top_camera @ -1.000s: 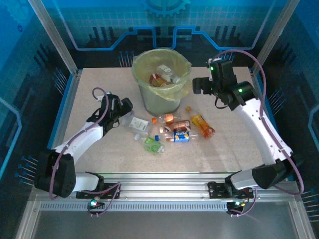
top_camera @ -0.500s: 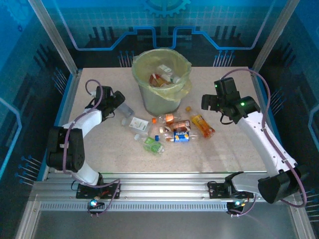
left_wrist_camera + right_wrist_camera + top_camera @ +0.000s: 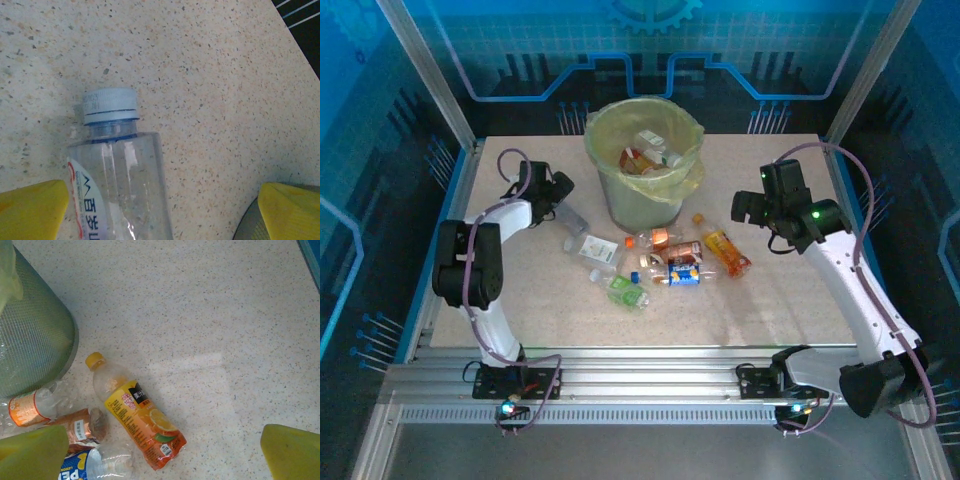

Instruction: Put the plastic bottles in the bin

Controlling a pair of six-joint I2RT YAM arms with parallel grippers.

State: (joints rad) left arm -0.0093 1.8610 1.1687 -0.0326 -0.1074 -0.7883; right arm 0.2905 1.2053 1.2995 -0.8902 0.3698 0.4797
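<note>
— Where does the clear bottle (image 3: 120, 170) lie?
— On the table (image 3: 225, 75), between the fingers of the left gripper (image 3: 162, 200), closer to the left finger. Both grippers are spread wide and hold nothing. The right gripper (image 3: 162, 450) hangs over the orange bottle (image 3: 140, 420).
— And what differs from one second ago?
— The right gripper has moved away from the bin (image 3: 642, 195), and the left gripper has come down and reached farther out.

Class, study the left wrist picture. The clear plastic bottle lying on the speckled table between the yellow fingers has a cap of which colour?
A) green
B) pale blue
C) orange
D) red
B: the clear plastic bottle lying on the speckled table, framed by the open left gripper, carries a pale blue screw cap.
</note>
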